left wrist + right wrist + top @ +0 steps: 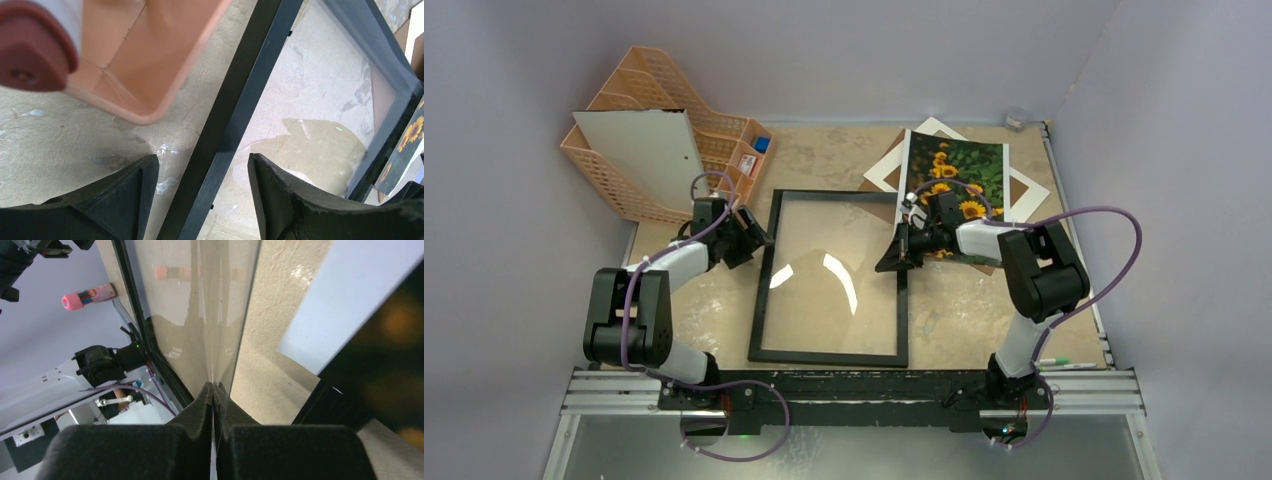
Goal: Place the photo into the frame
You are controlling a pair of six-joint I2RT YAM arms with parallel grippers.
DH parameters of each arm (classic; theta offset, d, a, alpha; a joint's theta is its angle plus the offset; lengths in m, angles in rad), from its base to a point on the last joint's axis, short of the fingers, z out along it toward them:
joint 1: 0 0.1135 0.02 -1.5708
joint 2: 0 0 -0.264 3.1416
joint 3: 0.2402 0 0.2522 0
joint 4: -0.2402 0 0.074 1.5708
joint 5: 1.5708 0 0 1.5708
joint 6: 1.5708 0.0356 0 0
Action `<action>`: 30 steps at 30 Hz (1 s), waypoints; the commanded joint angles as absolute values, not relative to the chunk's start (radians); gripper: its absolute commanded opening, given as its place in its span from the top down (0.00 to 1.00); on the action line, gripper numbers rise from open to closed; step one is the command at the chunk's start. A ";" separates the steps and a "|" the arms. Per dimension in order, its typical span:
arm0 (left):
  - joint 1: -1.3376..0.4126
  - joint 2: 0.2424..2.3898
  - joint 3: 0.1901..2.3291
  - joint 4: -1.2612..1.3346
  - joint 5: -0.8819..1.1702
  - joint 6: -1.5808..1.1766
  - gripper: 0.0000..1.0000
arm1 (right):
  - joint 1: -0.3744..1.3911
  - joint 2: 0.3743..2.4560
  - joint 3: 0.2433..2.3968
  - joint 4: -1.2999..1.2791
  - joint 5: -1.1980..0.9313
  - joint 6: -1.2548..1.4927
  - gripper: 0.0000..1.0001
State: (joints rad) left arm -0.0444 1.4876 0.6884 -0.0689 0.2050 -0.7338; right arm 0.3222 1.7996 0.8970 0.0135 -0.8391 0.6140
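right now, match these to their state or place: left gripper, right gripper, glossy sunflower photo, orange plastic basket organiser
1 left gripper
2 right gripper
3 glossy sunflower photo
4 orange plastic basket organiser

a lying on the white mat board
b shut on the thin black picture frame's clear pane
c standing far left
d open, astride the frame's left rail

Pairs: 1-d, 2-b, 3-a, 4-c

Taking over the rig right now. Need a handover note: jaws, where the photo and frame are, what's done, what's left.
Left gripper: jaws open, straddling the left rail of the frame, not gripping.
Right gripper: jaws shut on the right edge of the clear pane.
Photo: far right, on the white mat, outside the frame.
Done: nothing placed yet.
Left: get the photo into the frame.
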 commanded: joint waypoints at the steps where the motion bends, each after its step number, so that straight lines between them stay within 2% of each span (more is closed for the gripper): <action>1: -0.059 1.489 0.688 -0.029 0.214 -0.747 0.32 | 0.354 1.820 0.908 -0.002 -0.928 0.585 1.00; 4: -0.070 1.495 0.688 -0.031 0.207 -0.747 0.32 | 0.367 1.833 0.913 -0.003 -0.951 0.579 1.00; 11: -0.084 1.501 0.684 -0.048 0.167 -0.747 0.47 | 0.370 1.824 0.925 0.026 -0.943 0.600 1.00; 18: -0.086 1.493 0.678 -0.055 0.148 -0.746 0.56 | 0.370 1.819 0.908 0.037 -0.966 0.659 1.00; 30: -0.087 1.467 0.660 -0.039 0.161 -0.741 0.50 | 0.370 1.828 0.963 -0.079 -1.033 0.607 1.00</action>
